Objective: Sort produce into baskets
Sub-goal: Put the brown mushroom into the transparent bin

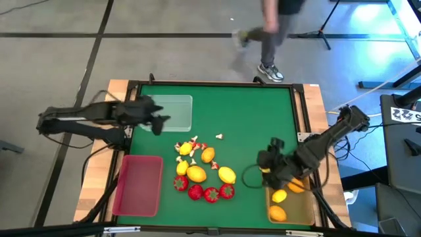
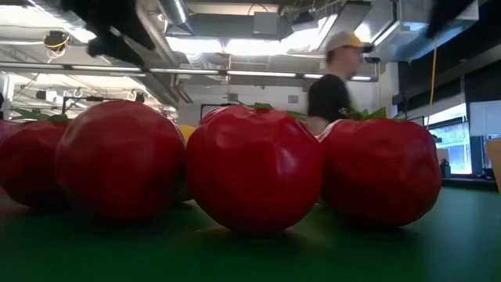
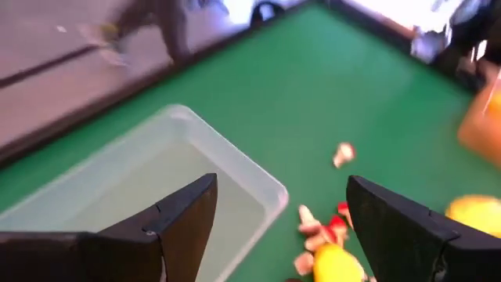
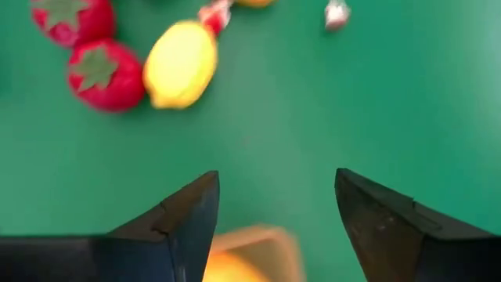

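In the middle of the green table lies the produce: several yellow lemons (image 1: 196, 173), red tomatoes (image 1: 210, 194) and tiny white-and-red bits (image 1: 219, 136). The tomatoes (image 2: 254, 168) fill the low view. The clear basket (image 1: 174, 112) stands far left, the red basket (image 1: 138, 184) near left, and the tan basket (image 1: 302, 209), holding lemons (image 1: 279, 195) and an orange fruit (image 1: 297, 187), near right. My left gripper (image 3: 278, 211) hovers open at the clear basket's (image 3: 156, 172) edge. My right gripper (image 4: 274, 196) hangs open above the tan basket's corner (image 4: 262, 239), pointing down, with nothing between its fingers.
A person (image 1: 270, 29) walks past beyond the table's far edge and also shows in the low view (image 2: 337, 74). A black frame (image 1: 309, 99) borders the mat. Bare green mat lies between the pile and the tan basket (image 4: 329, 117).
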### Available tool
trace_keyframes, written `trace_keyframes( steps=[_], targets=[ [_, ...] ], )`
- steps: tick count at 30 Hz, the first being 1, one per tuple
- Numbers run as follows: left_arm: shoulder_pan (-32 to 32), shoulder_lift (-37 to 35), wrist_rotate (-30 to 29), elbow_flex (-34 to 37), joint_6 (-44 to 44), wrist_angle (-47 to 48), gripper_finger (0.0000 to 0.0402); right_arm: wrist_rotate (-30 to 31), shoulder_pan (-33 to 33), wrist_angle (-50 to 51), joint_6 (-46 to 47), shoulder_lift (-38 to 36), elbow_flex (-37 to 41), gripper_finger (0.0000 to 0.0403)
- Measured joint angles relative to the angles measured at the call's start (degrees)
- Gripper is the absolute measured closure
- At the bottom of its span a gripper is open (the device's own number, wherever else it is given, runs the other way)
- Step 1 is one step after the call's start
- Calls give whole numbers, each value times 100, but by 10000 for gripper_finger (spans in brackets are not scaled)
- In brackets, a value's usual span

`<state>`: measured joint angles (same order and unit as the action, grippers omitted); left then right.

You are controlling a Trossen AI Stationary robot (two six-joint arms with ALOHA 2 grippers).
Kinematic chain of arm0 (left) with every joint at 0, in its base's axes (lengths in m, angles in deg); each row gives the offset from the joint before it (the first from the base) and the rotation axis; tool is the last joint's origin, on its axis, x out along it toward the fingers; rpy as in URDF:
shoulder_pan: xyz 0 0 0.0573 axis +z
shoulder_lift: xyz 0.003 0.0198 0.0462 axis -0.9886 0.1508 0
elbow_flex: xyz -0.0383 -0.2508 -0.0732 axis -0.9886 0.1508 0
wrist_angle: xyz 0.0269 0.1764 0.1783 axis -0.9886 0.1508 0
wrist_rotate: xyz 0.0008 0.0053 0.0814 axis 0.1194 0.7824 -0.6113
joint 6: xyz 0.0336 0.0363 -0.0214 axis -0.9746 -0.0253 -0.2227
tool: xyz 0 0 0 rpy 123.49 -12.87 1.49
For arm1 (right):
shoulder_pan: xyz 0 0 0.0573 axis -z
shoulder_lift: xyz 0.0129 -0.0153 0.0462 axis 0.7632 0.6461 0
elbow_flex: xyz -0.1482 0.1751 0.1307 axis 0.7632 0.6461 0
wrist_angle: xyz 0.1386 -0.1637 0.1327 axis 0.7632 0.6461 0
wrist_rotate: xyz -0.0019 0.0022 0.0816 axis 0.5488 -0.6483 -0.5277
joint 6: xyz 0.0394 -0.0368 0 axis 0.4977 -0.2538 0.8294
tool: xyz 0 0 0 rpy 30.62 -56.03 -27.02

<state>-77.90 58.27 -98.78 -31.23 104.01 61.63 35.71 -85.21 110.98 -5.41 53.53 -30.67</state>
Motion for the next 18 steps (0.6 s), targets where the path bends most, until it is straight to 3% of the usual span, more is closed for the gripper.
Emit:
trace_keyframes(
  steps=[7,13,18],
  targets=[
    [-184,-1339,-111,78,102,88,123,-14,1227,-543,-1801,5,97,150],
    [-393,-2257,-113,1037,454,-27,123,-716,1977,-1410,-3193,-71,480,150],
    [-470,-2752,-103,1755,739,-598,123,-1085,2517,-2042,-3820,-356,837,150]
  ],
)
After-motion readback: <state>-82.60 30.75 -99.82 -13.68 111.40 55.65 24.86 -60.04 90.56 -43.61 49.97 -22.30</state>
